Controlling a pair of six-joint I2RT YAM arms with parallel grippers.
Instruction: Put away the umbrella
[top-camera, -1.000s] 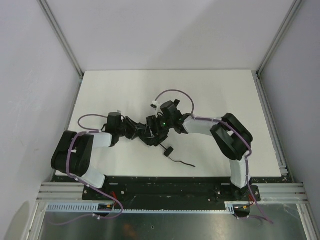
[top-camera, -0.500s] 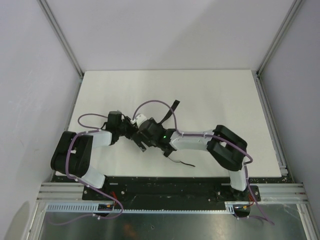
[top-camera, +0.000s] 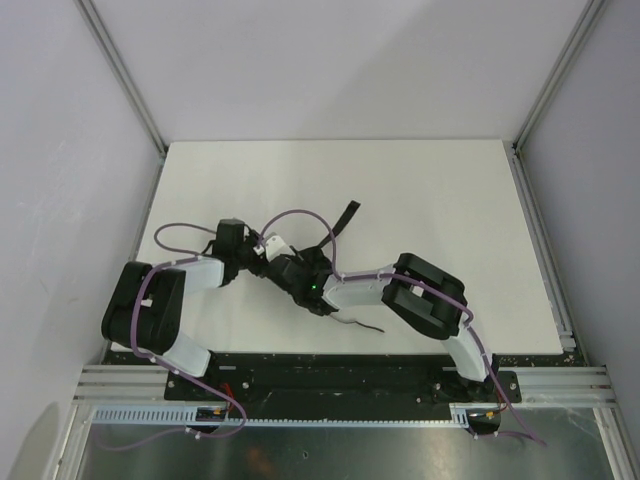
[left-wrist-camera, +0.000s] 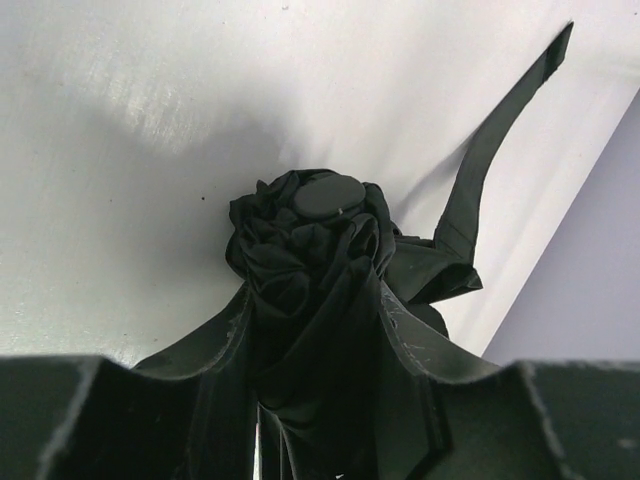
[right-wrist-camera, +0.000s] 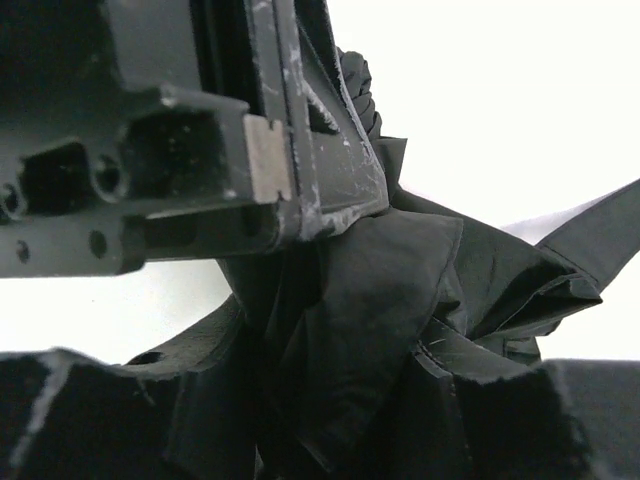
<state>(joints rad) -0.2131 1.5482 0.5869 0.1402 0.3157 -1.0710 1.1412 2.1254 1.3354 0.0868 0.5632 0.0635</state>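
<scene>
Landmark: white table (top-camera: 450, 200); all places are given against it.
Umbrella (left-wrist-camera: 315, 250): black, folded into a crumpled bundle. It sits over the table's near half, a little left of its middle. Can't tell if it rests on the surface or hangs just off it.
Cap (left-wrist-camera: 328, 196): round and flat, at the bundle's end, ringed by bunched cloth, with bare tabletop behind it.
Closing strap (left-wrist-camera: 500, 140): loose, sticking out from the bundle and slanting toward the table's far side.
Left gripper (left-wrist-camera: 312, 310): jaws part-way apart, one finger on each side of the canopy and pressed into the cloth. Firm hold on the umbrella.
Right gripper (right-wrist-camera: 330, 420): beside the left one over the same near-left patch of table. Jaws part-way apart, canopy folds packed between them and touching both fingers. It grips the umbrella too.
Thin dark cord (top-camera: 368, 326): lies flat on the table close to its near edge, under the right forearm.
Purple cable (top-camera: 300, 214): loops above the bundle, over the table's middle.
</scene>
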